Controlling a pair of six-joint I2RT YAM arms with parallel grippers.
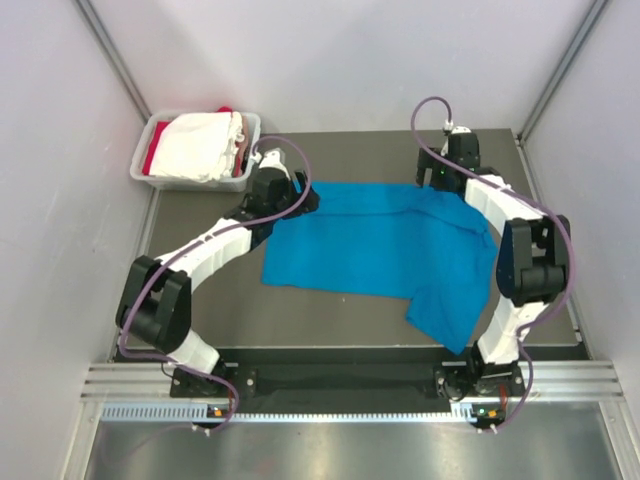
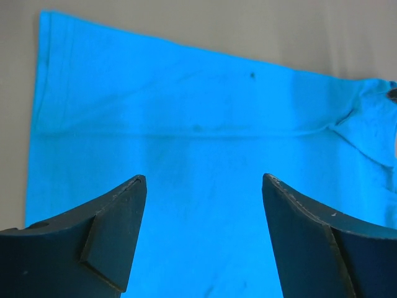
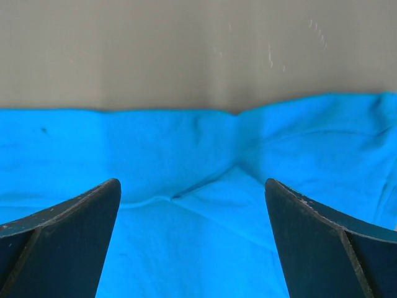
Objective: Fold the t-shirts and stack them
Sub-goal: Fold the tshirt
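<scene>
A bright blue t-shirt [image 1: 375,248] lies spread on the dark table, one sleeve hanging toward the near right. My left gripper [image 1: 305,197] hovers over the shirt's far left corner. In the left wrist view it [image 2: 203,181] stands open over the blue t-shirt [image 2: 198,124], nothing between its fingers. My right gripper [image 1: 437,180] is at the shirt's far edge on the right. In the right wrist view it [image 3: 192,183] is open above a fold of the blue t-shirt [image 3: 186,155]. A white t-shirt [image 1: 200,145] and a red one [image 1: 152,158] lie in the tub.
The pale grey tub [image 1: 195,184] stands at the table's far left corner, just beyond my left gripper. Grey walls close in on both sides and at the back. Bare table [image 1: 330,315] shows in front of the shirt.
</scene>
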